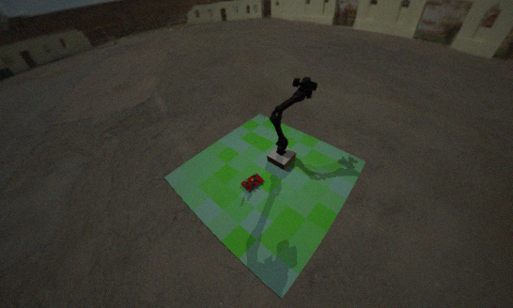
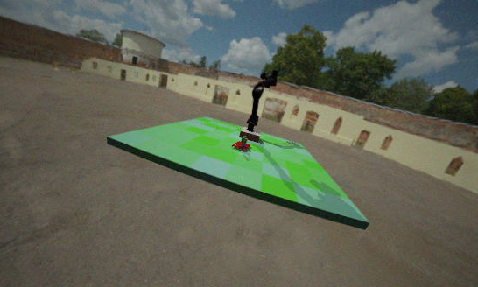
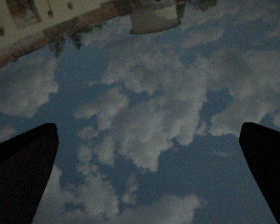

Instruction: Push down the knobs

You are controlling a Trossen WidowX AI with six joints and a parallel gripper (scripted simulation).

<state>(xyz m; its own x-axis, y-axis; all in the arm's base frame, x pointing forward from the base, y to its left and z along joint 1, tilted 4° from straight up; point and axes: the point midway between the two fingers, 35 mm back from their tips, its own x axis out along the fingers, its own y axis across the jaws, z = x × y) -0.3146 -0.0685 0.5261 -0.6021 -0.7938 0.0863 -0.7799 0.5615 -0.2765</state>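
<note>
The red circuit board lies near the arm's base, small in the top and exterior views, with small coloured parts on top. The two knobs and their potentiometers are too small to tell apart or to judge how far down they sit. My gripper is open and empty in the wrist view, its two dark fingers wide apart with only sky between them. In the top and exterior views the arm is raised, with the gripper high above the table and away from the board.
The arm stands on a pale base block, close to the board. The table top is a green checkered slab with the arm's shadows across it. Its edges drop off to the ground.
</note>
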